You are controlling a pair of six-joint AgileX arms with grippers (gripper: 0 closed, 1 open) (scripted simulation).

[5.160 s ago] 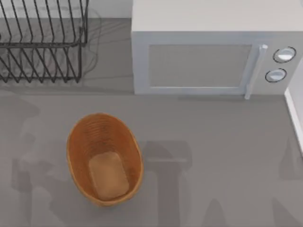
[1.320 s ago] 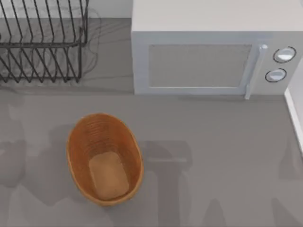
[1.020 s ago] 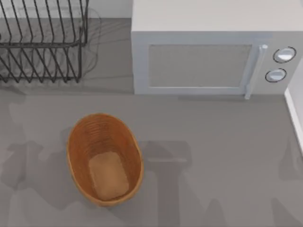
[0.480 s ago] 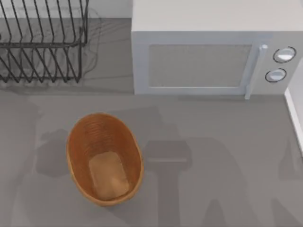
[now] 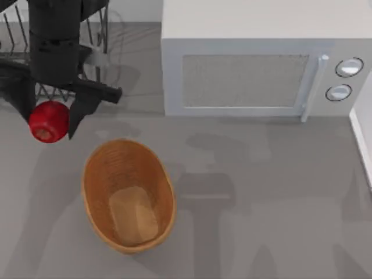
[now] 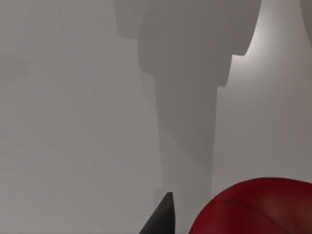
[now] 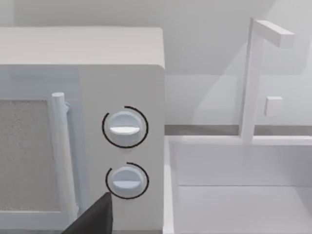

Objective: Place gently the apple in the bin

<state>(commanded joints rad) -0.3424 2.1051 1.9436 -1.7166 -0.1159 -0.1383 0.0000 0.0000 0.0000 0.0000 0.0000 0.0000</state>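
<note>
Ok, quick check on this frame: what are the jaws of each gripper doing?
Left gripper: closed on the apple, up-left of the bin.
Right gripper: cannot be told.

A plain grey bench (image 5: 261, 192) fills the frame, a white microwave (image 5: 244, 64) at upper centre-right, a black wire dish rack (image 5: 17, 81) upper left.

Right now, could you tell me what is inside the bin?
The bin holds nothing: its ribbed wall and flat bottom are bare. The apple is in the left gripper, off to the upper left of the bin. Nothing covers the bin's interior.
</note>
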